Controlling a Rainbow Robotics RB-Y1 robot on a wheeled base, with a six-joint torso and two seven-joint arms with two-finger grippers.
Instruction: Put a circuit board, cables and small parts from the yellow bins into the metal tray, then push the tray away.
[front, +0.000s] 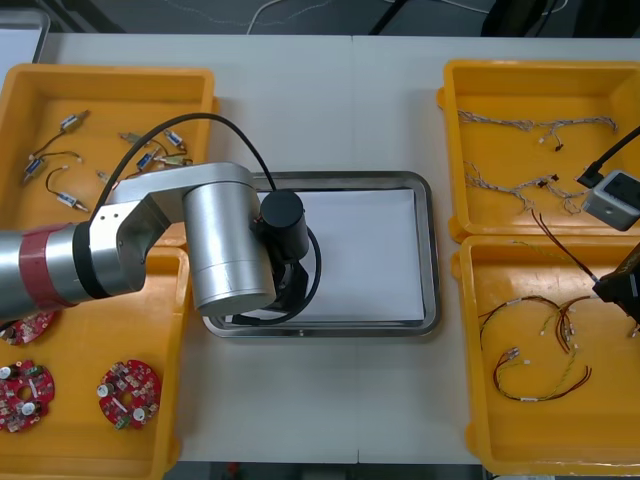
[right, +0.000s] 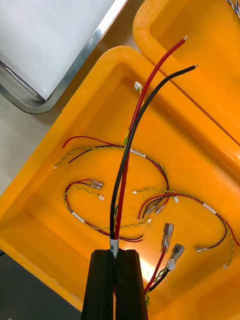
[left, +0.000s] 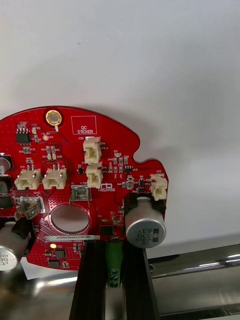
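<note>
My left gripper (left: 114, 250) is shut on the green connector at the edge of a round red circuit board (left: 75, 165). It holds the board over the white inside of the metal tray (left: 150, 60), just past the shiny rim (left: 200, 280). In the front view the left arm (front: 200, 240) covers the tray's (front: 430, 250) left front part. My right gripper (right: 114, 255) is shut on a red and black cable (right: 131, 140) that sticks out over the near right bin (right: 45, 210). The front view shows this gripper (front: 620, 288) at the right edge, with the cable (front: 565, 250) reaching towards the far right bin.
The far left bin (front: 110, 85) holds small metal parts (front: 150, 155). Circuit boards (front: 128, 392) lie in the near left bin. Twisted blue and white cables (front: 530, 125) lie in the far right bin. Red and yellow cables (front: 540, 385) are in the near right bin.
</note>
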